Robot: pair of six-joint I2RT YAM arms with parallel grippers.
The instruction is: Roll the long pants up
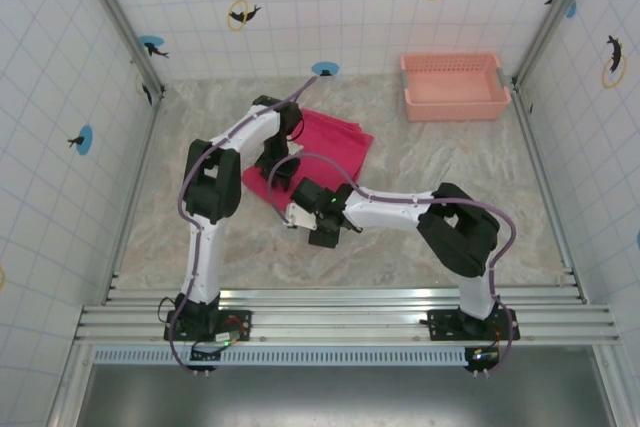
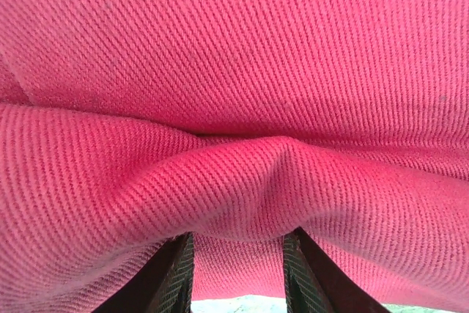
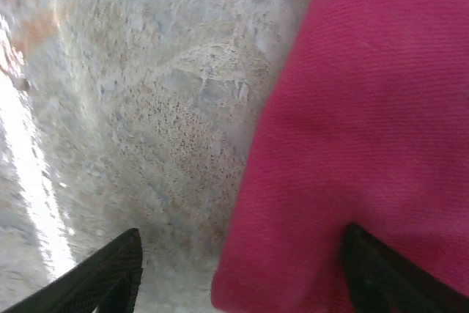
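long pants [image 1: 335,137]: bright magenta-red cloth, folded into a compact heap on the worktop [image 1: 420,177]. It lies left of the middle, in the far half and closer to the far edge than the near one. The near-left part is covered by the arms. The weave fills the left wrist view [image 2: 234,71] and the right side of the right wrist view [image 3: 366,144].
right arm [image 1: 455,227]: reaches from its base at the near edge leftward across the worktop, low, toward the near edge of the cloth.
left arm [image 1: 205,187]: rises from its base, bends over and comes down onto the near-left part of the heap.
basket [image 1: 455,107]: pale salmon-pink plastic, in the far right corner of the worktop, well apart from the pants.
left gripper [image 1: 278,169]: clamped on the long pants. In its wrist view a raised fold is pinched up over the two dark fingers [image 2: 176,276], with cloth packed between them.
right gripper [image 1: 298,215]: released, jaws wide apart [image 3: 245,284]. The cloth's edge runs between them, against the right-hand finger [image 3: 381,276], with bare marbled worktop [image 3: 146,108] before the other.
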